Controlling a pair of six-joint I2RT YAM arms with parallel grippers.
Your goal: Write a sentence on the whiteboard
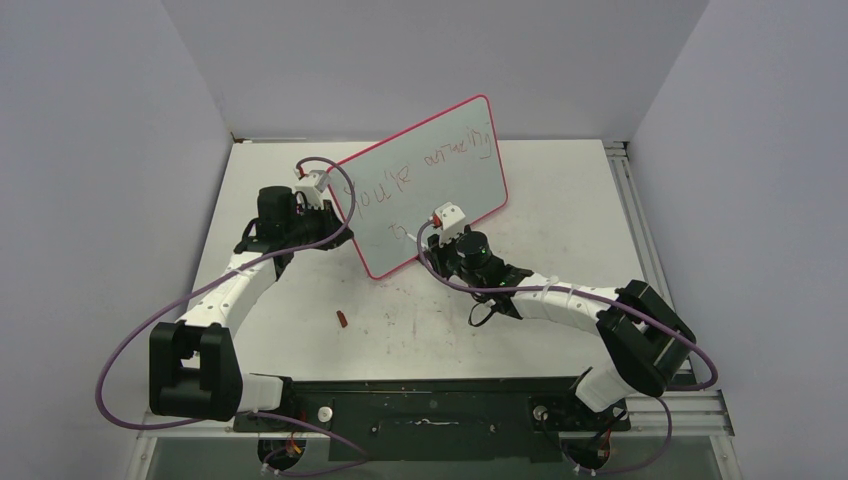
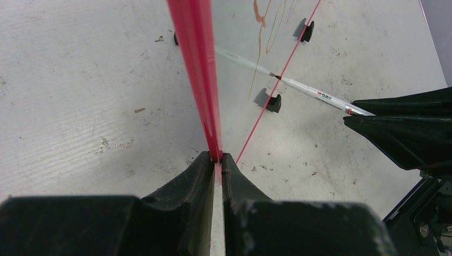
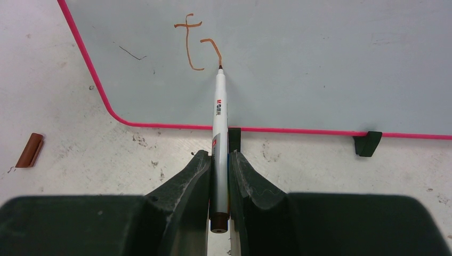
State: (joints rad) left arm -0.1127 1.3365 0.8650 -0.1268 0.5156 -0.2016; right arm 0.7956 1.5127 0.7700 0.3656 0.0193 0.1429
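The whiteboard [image 1: 440, 170] stands tilted on two black clip feet, pink-red rim, pale grey face. The sentence [image 1: 430, 165] shows as thin reddish-brown scrawl in an upper line, with "t" and a starting stroke [image 3: 194, 48] lower down. My left gripper [image 1: 322, 205] is shut on the board's left rim [image 2: 200, 80], seen edge-on. My right gripper [image 1: 447, 240] is shut on a white marker [image 3: 219, 122]; its tip [image 3: 220, 67] touches the board at the end of the second stroke. The marker also shows in the left wrist view [image 2: 309, 92].
A small brown marker cap [image 1: 340, 320] lies on the table in front of the board, also in the right wrist view [image 3: 29, 150]. A black clip foot [image 3: 366, 143] stands under the board's lower rim. Grey walls close in left, right and back.
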